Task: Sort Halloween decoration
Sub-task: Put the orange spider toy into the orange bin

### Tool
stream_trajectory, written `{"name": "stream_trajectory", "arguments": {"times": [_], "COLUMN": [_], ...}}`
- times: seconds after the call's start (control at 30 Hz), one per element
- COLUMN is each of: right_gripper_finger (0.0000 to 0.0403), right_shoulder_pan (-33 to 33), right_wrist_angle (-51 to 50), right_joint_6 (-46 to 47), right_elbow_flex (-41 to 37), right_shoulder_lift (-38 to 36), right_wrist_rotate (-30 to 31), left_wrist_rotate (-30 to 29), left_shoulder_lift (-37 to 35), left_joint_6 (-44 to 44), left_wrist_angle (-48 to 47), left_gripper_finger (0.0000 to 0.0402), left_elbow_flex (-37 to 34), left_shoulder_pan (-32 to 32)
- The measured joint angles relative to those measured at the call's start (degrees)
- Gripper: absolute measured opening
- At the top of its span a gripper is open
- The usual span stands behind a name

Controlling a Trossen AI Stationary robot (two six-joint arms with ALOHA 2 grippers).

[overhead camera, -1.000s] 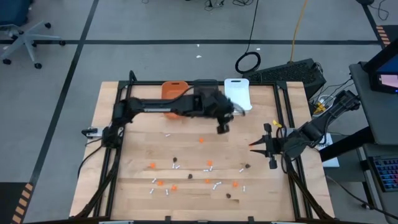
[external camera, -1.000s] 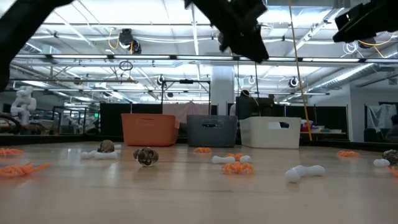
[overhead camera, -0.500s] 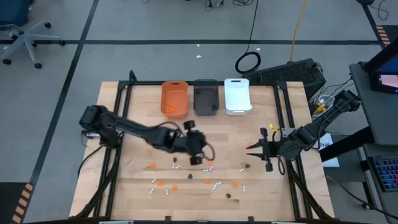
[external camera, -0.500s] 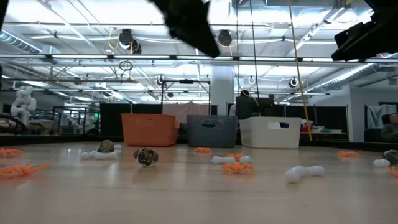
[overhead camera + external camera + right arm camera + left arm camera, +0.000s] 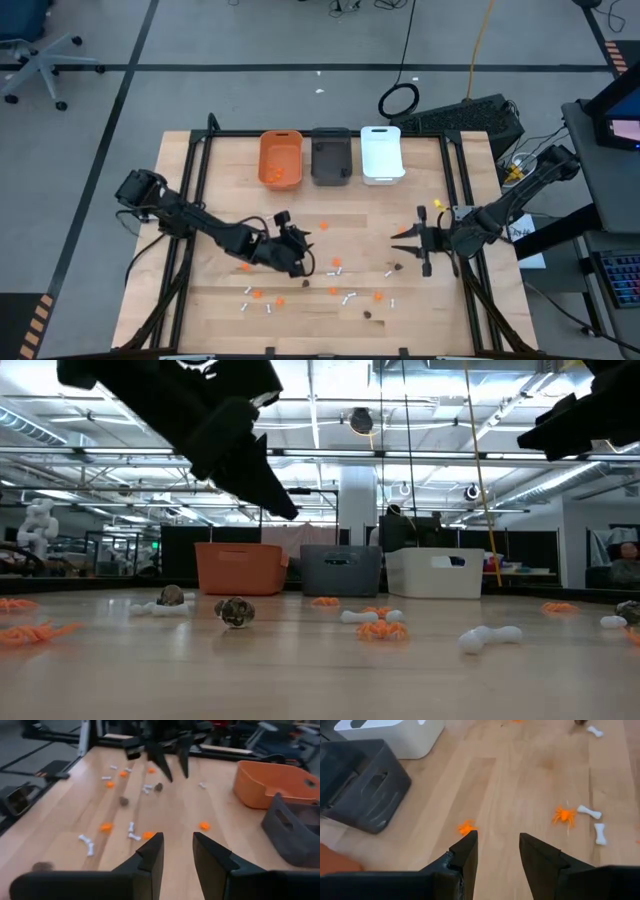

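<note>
We find the left gripper [image 5: 297,240] parted, its dark tapered fingers [image 5: 465,852] holding nothing, above the wooden table [image 5: 220,290] forward of the orange bin [image 5: 281,158]. The right gripper [image 5: 412,236] is likewise parted and bare, forward and right of that bin. The Halloween decoration [image 5: 337,265], spidery orange bits, dark lumps and white bone-shaped sticks, lies scattered farther forward.

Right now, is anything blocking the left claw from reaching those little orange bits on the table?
Nothing visible does. The left gripper hangs open above bare wood, and the nearest orange piece lies just ahead of its fingers with only tabletop between. The dark grey bin stands off to one side.
</note>
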Motion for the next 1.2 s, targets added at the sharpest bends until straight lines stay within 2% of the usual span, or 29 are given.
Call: {"name": "stream_trajectory", "arguments": {"times": [0.2, 0.3, 0.47, 0.6, 0.87, 1.03, 1.2], "right_gripper_finger": [0.0089, 0.0089, 0.0089, 0.0089, 0.0115, 0.0142, 0.0158], "right_shoulder_pan": [-0.5, -1.9, -6.4, -10.1, -18.4, -22.3, -24.8], "right_wrist_angle": [4.3, 7.6, 15.5, 19.6, 36.9, 37.0, 37.0], "right_joint_6": [1.1, 2.9, 10.4, 11.9, 11.6, 6.9, -0.1], "right_elbow_flex": [-1.1, -1.1, -1.1, -1.1, 1.6, 8.7, 15.0], "right_shoulder_lift": [3.9, 7.6, 15.6, 24.0, 42.3, 51.2, 58.9], "right_wrist_rotate": [4.7, 6.6, 9.2, 5.7, -4.6, -9.7, -10.1], "left_wrist_rotate": [0.1, 2.0, 5.0, 4.9, 4.4, 2.2, 1.6], "left_shoulder_lift": [1.1, 3.0, 6.4, 6.9, 6.9, 6.9, 6.9], "left_joint_6": [1.7, 1.2, -0.3, -0.3, -1.1, -1.7, -2.2], "left_wrist_angle": [3.1, 3.2, 7.2, 10.6, 12.5, 12.5, 12.4], "left_gripper_finger": [0.0143, 0.0143, 0.0143, 0.0143, 0.0143, 0.0143, 0.0143], "left_elbow_flex": [-3.0, -3.4, -3.4, -3.4, -3.4, -3.4, -3.4], "left_shoulder_pan": [2.5, 4.8, 6.9, 6.9, 4.6, 2.8, 1.2]}}
